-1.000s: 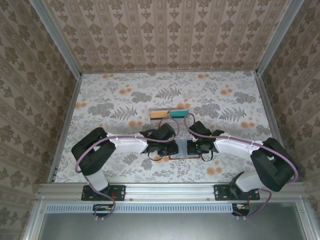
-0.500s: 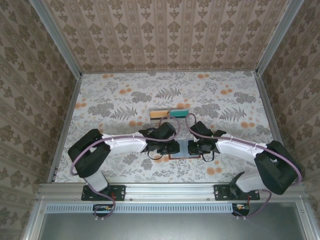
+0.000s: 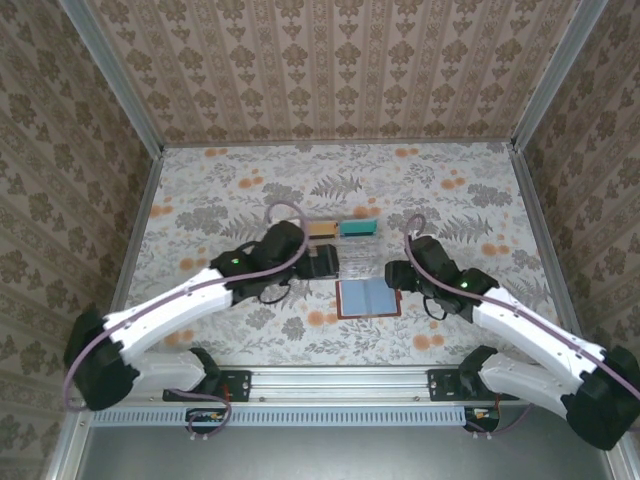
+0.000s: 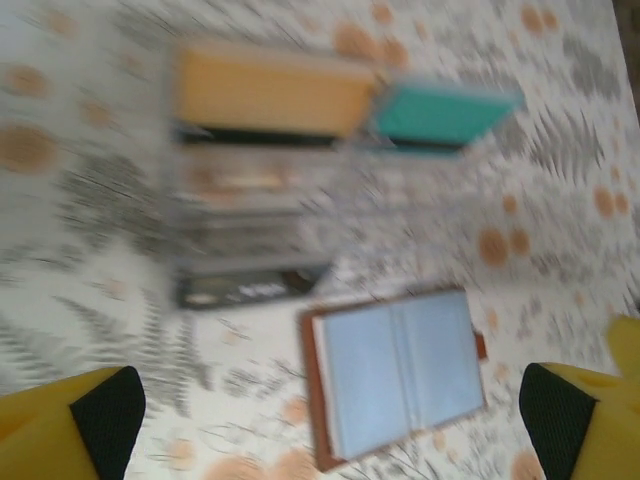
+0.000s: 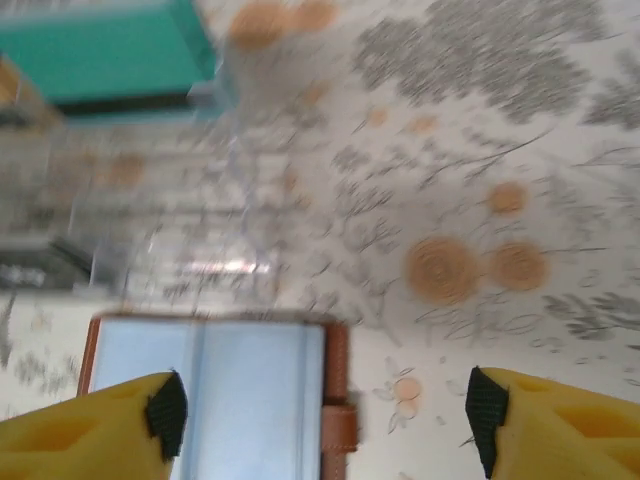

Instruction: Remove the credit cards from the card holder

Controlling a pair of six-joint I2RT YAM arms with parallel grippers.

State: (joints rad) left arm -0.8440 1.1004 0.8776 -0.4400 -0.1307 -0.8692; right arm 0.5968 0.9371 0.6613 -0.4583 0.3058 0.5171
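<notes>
While the card holder [image 4: 395,370] lies open, the tray [image 4: 240,225] holds credit cards [image 4: 270,92].

We note that the left arm [image 3: 170,310] and right arm [image 3: 525,332] have white link shells joined by black joint housings. A lilac cable [image 3: 285,207] runs along each arm, and each carries a green indicator [image 3: 233,263]. The jaws are yellow, faced with black pads [image 4: 105,415].
</notes>
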